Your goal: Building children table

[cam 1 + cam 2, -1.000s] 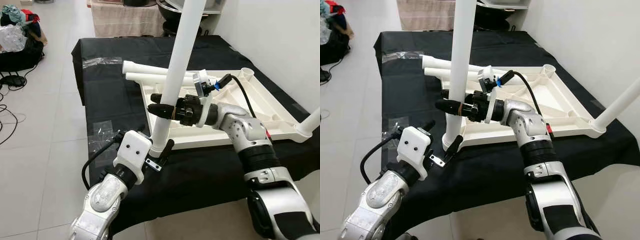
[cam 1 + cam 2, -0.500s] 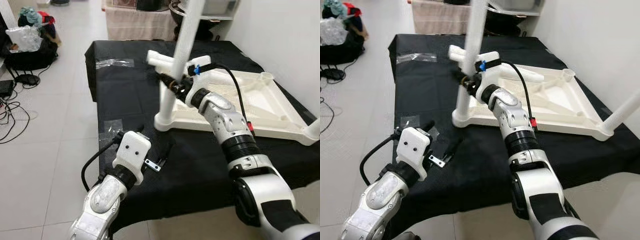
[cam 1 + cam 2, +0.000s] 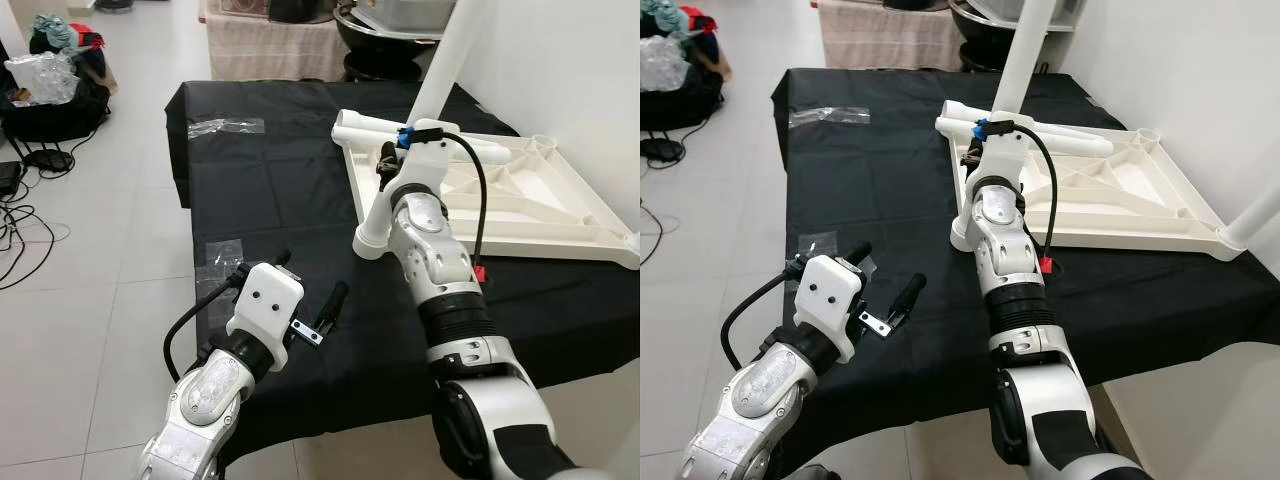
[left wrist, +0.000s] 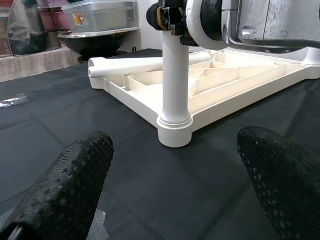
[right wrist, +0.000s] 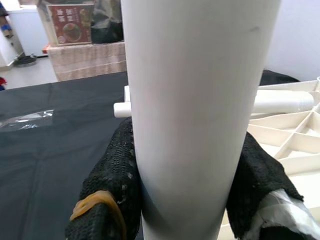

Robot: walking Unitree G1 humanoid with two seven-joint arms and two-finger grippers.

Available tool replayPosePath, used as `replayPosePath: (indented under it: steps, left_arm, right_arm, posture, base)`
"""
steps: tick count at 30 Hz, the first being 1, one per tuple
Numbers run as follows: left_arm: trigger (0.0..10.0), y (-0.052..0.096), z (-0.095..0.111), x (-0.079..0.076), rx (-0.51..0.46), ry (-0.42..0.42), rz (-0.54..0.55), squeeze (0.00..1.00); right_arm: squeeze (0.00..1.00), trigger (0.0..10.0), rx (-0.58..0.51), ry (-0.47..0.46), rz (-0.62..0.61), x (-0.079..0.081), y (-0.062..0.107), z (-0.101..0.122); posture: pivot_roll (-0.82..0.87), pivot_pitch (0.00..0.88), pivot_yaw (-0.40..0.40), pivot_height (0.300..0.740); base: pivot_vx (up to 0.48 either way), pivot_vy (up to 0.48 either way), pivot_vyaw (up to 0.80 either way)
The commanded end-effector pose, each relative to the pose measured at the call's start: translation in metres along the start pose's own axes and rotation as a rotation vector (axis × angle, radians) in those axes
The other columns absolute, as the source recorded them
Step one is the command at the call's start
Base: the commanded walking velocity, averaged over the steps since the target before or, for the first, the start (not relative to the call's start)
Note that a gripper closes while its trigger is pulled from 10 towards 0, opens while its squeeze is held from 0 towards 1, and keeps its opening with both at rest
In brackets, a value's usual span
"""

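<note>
An upside-down white tabletop lies on the black-clothed table. A white leg stands in its near left corner socket, leaning a little. My right gripper is shut on this leg partway up; in the right wrist view both black fingers press against the leg. My left gripper hovers open over the cloth short of the socket, facing the leg. Two loose legs lie across the tabletop's far edge. Another leg rises at the right corner.
Clear plastic scraps lie on the cloth at the far left and near my left wrist. Bags and cables sit on the tiled floor to the left. A white wall runs along the right.
The right arm, still shut on the leg, has pulled the leg and tabletop rightward, away from my left gripper. The socket earlier stood at the left fingers; the left gripper stayed open in place.
</note>
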State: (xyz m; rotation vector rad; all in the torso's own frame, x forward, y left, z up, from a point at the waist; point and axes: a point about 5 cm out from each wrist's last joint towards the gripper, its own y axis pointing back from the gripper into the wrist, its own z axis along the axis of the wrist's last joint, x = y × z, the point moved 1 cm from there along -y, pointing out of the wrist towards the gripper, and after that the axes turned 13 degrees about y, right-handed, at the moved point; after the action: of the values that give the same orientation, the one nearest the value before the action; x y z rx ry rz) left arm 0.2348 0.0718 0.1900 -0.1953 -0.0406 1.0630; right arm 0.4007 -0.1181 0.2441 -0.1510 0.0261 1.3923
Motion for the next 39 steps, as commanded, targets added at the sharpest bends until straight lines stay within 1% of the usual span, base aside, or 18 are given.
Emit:
replayPosePath:
  steps: [1, 3, 4, 9, 10, 13, 15, 16, 19, 22, 24, 26, 27, 28, 29, 30, 33, 39]
  left_arm:
    - [10.0, 0.000, -0.003, -0.002, 0.010, 0.006, -0.005, 0.00]
    - [10.0, 0.000, -0.003, -0.002, 0.011, 0.006, -0.004, 0.00]
    - [10.0, 0.000, -0.003, -0.002, 0.011, 0.007, -0.004, 0.00]
    - [10.0, 0.000, -0.003, -0.002, 0.009, 0.008, -0.004, 0.00]
    - [10.0, -0.001, -0.003, -0.002, 0.009, 0.008, -0.004, 0.00]
    - [10.0, -0.001, -0.003, -0.001, 0.009, 0.007, -0.003, 0.00]
    - [10.0, -0.001, -0.003, -0.001, 0.009, 0.006, -0.003, 0.00]
    - [10.0, -0.001, -0.003, -0.001, 0.009, 0.006, -0.003, 0.00]
    - [10.0, -0.001, -0.003, -0.001, 0.007, 0.005, -0.004, 0.00]
    - [10.0, -0.001, -0.003, -0.001, 0.007, 0.005, -0.004, 0.00]
    - [10.0, -0.001, -0.003, -0.001, 0.008, 0.005, -0.004, 0.00]
    - [10.0, -0.001, -0.003, -0.001, 0.009, 0.005, -0.005, 0.00]
    - [10.0, -0.001, -0.003, -0.001, 0.009, 0.004, -0.005, 0.00]
    - [10.0, -0.001, -0.003, -0.001, 0.009, 0.004, -0.005, 0.00]
    - [10.0, -0.001, -0.003, -0.001, 0.009, 0.003, -0.005, 0.00]
    - [10.0, -0.001, -0.003, -0.001, 0.009, 0.003, -0.005, 0.00]
    - [10.0, 0.000, -0.003, 0.000, 0.009, 0.001, -0.002, 0.00]
    - [10.0, 0.001, -0.003, -0.001, 0.010, 0.000, -0.005, 0.00]
  right_arm:
    - [0.00, 10.0, 0.074, 0.028, -0.031, -0.004, 0.002, -0.019]
    - [0.00, 10.0, 0.047, 0.014, -0.020, -0.001, 0.002, -0.014]
    - [1.00, 10.0, 0.018, 0.006, 0.000, 0.000, 0.002, -0.010]
    - [1.00, 10.0, -0.018, 0.018, -0.038, -0.006, 0.002, -0.001]
    - [0.00, 10.0, -0.059, -0.005, 0.038, -0.002, 0.000, 0.006]
    - [0.00, 10.0, -0.133, -0.033, 0.167, 0.004, -0.004, 0.018]
    - [0.00, 10.0, -0.120, -0.096, 0.404, 0.015, -0.007, 0.020]
    - [0.00, 10.0, -0.120, -0.096, 0.404, 0.015, -0.007, 0.020]
    - [0.00, 10.0, -0.122, -0.122, 0.649, 0.012, -0.009, 0.018]
    - [0.00, 10.0, -0.111, -0.136, 0.734, 0.008, -0.008, 0.013]
    - [0.00, 10.0, -0.107, -0.144, 0.909, 0.009, 0.000, 0.007]
    - [0.00, 10.0, -0.105, -0.139, 0.986, 0.010, 0.004, 0.004]
    - [0.00, 10.0, -0.129, -0.138, 1.132, 0.010, 0.016, 0.000]
    - [0.00, 10.0, -0.129, -0.138, 1.132, 0.010, 0.016, 0.000]
    - [0.00, 10.0, -0.150, -0.138, 1.234, 0.010, 0.023, -0.002]
    - [0.00, 10.0, -0.150, -0.138, 1.234, 0.010, 0.023, -0.002]
    - [0.00, 10.0, -0.173, -0.195, 1.426, 0.009, 0.038, -0.002]
    - [0.00, 10.0, -0.220, -0.250, 1.605, 0.009, 0.047, 0.006]
  posture:
    - [0.07, 0.101, -0.131, 0.740]
    - [0.07, 0.101, -0.131, 0.740]
    - [0.07, 0.103, -0.130, 0.740]
    - [0.07, 0.103, -0.130, 0.740]
    - [0.07, 0.104, -0.128, 0.740]
    - [0.07, 0.104, -0.128, 0.740]
    - [0.07, 0.103, -0.127, 0.740]
    - [0.07, 0.103, -0.127, 0.740]
    - [0.07, 0.102, -0.127, 0.740]
    - [0.07, 0.102, -0.127, 0.740]
    - [0.07, 0.102, -0.127, 0.740]
    - [0.07, 0.102, -0.127, 0.740]
    - [0.07, 0.102, -0.127, 0.740]
    - [0.07, 0.102, -0.127, 0.740]
    - [0.07, 0.102, -0.127, 0.740]
    - [0.07, 0.102, -0.127, 0.740]
    - [0.09, 0.093, -0.129, 0.740]
    - [0.09, 0.088, -0.129, 0.740]
  base:
    - [0.000, 0.000, 0.00]
    - [0.000, 0.000, 0.00]
    - [0.000, 0.000, 0.00]
    - [0.000, 0.000, 0.00]
    - [0.000, 0.000, 0.00]
    - [0.000, 0.000, 0.00]
    - [0.000, 0.000, 0.00]
    - [0.000, 0.000, 0.00]
    - [0.000, 0.000, 0.00]
    - [0.000, 0.000, 0.00]
    - [0.000, 0.000, 0.00]
    - [0.000, 0.000, 0.00]
    - [0.000, 0.000, 0.00]
    - [0.000, 0.000, 0.00]
    - [0.000, 0.000, 0.00]
    - [0.000, 0.000, 0.00]
    - [0.000, 0.000, 0.00]
    - [0.000, 0.000, 0.00]
